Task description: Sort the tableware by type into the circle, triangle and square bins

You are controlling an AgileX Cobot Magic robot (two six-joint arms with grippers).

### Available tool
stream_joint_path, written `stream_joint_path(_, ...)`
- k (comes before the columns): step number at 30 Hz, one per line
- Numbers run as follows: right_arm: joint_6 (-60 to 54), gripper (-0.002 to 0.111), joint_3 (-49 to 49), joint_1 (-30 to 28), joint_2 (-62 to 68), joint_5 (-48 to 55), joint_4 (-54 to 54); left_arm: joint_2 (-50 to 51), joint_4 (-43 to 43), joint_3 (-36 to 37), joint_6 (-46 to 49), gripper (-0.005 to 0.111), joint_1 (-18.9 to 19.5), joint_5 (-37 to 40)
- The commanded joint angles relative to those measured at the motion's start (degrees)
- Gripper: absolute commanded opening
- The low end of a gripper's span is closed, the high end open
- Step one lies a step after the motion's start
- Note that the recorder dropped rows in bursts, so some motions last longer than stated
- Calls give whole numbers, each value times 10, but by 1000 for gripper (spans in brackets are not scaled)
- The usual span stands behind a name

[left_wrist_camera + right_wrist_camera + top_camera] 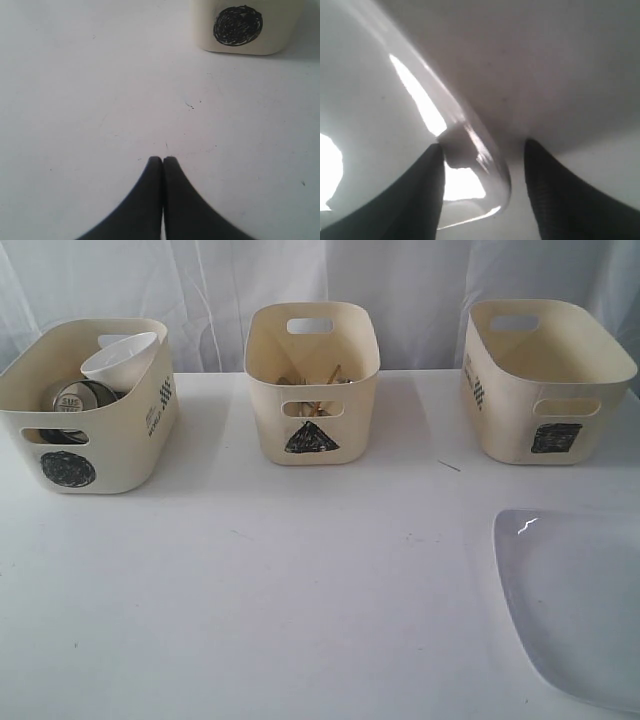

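1 square plate flat on table

The left gripper is closed, its two dark fingers pressed together tip to tip along their whole visible length. The right gripper stands part open, its textured fingers some way apart, tips about level.

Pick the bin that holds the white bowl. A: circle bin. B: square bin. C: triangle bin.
A: the white bowl lies tilted inside the circle bin, at the left of the exterior view.
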Motion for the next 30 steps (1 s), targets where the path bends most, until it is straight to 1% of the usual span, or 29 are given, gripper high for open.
stream_joint_path(1,-31,46,1,-6,33,-26,1,-2,-1,2,-2,0,-4,-1)
stream_joint_path(3,-96,42,1,-6,49,-37,7,-2,-1,2,-2,0,-4,-1)
stream_joint_path(6,-164,31,1,-6,65,-52,23,-2,-1,2,-2,0,-4,-1)
stream_joint_path(7,-179,21,1,-6,73,-69,38,-2,-1,2,-2,0,-4,-1)
stream_joint_path(8,-190,16,1,-6,78,-83,45,-2,-1,2,-2,0,-4,-1)
stream_joint_path(9,-223,6,1,-6,84,-111,66,-2,-1,2,-2,0,-4,-1)
stream_joint_path(10,-247,3,1,-6,88,-124,79,-2,-1,2,-2,0,-4,-1)
stream_joint_path(11,-307,0,1,-6,94,-139,124,-2,-1,2,-2,0,-4,-1)
stream_joint_path(12,-345,0,1,-6,95,-140,154,-2,-1,2,-2,0,-4,-1)
stream_joint_path(13,-425,0,1,-6,95,-128,211,-2,-1,2,-2,0,-4,-1)
stream_joint_path(15,-515,0,1,-6,95,-101,295,-2,-1,2,-2,0,-4,-1)
stream_joint_path(16,-527,0,1,-6,95,-101,326,-2,-1,2,-2,0,-4,-1)
stream_joint_path(18,-528,1,1,-6,95,-109,349,-2,-1,2,-2,0,-4,-1)
stream_joint_path(19,-530,5,1,-6,96,-109,349,-2,-1,2,-2,0,-4,-1)
stream_joint_path(21,-530,21,1,-6,108,-107,350,-2,-1,2,-2,0,-4,-1)
stream_joint_path(22,-530,31,1,-6,117,-107,350,-2,-1,2,-2,0,-4,-1)
stream_joint_path(24,-530,38,1,-6,131,-107,350,-2,-1,2,-2,0,-4,-1)
stream_joint_path(26,-535,39,1,-6,143,-107,350,-2,-1,2,-2,0,-4,-1)
stream_joint_path(30,-567,38,1,-2,171,-113,355,-2,-1,2,-2,0,-4,-1)
